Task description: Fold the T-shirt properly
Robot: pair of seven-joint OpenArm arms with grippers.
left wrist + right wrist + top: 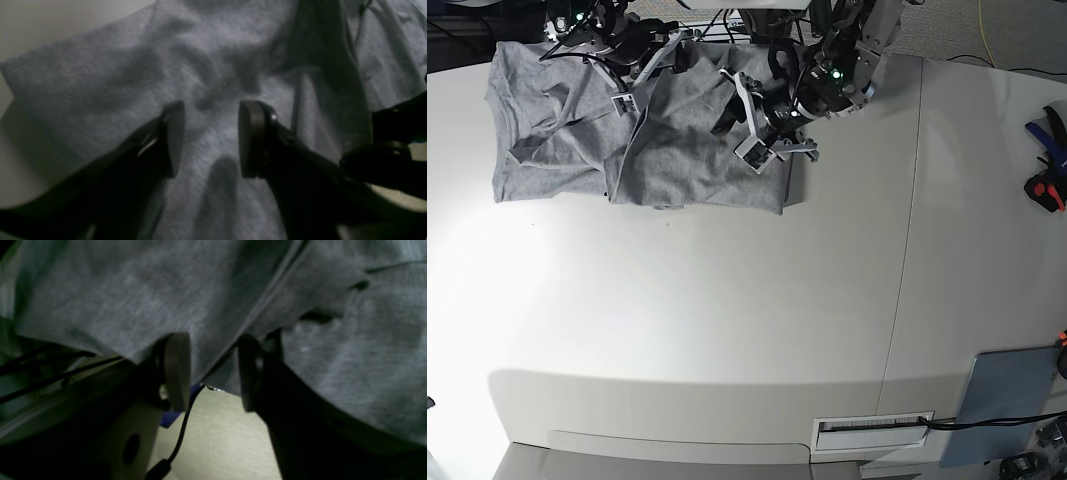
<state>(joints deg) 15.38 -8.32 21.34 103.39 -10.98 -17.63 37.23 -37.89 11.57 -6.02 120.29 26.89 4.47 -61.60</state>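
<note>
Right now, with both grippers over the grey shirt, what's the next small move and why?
Probably close the right gripper on the T-shirt's edge. The left gripper's jaws stand open over rumpled cloth with nothing between them, and the right gripper is open too, at a hem, so neither holds the shirt yet.

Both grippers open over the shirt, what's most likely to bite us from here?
1. The T-shirt lies bunched and creased; closing the open left gripper on flat cloth may pinch several layers or none.
2. The open right gripper sits at the shirt's edge by the table rim, near a black cable; it might snag that.
3. Ridges between the arms could get folded in.
</note>
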